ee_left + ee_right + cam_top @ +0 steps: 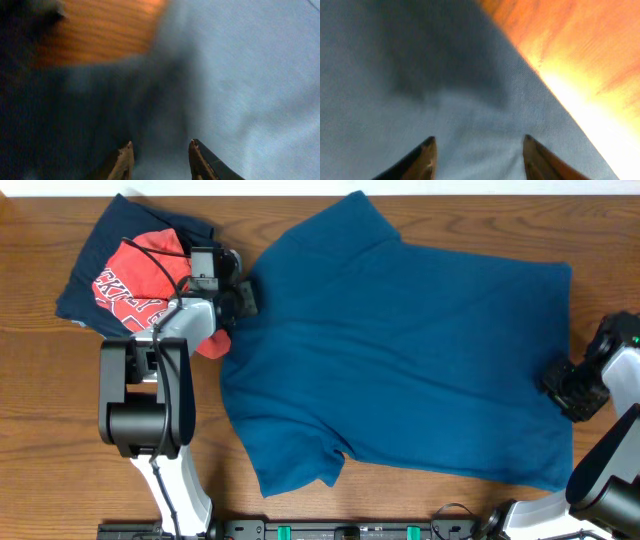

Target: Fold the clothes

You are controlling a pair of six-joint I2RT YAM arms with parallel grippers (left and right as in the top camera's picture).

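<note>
from above, the blue t-shirt (400,350) lies spread flat over the middle of the wooden table (60,430), one sleeve pointing to 12 o'clock, the other to 6 o'clock, the neck side at 9 o'clock and the hem at 3 o'clock. at 10 o'clock of the table the red tee (135,280) with white letters lies crumpled on the navy garment (110,230), just beside the shirt. the left arm reaches across this pile and covers a part of the red tee. the left gripper (245,298) sits at the neck edge of the shirt, and the right gripper (570,390) sits at the hem edge at 3 o'clock. in the left wrist view, which is blurred, the two fingers (125,161) stand apart with blue cloth under and between them, not pinched. bare wood shows at 11 o'clock and a dark shape in the top left corner that i cannot identify. in the right wrist view the fingers (420,160) are also spread wide over the blue cloth and hold nothing. the shirt edge runs diagonally, with brightly lit wood at 2 o'clock.
</note>
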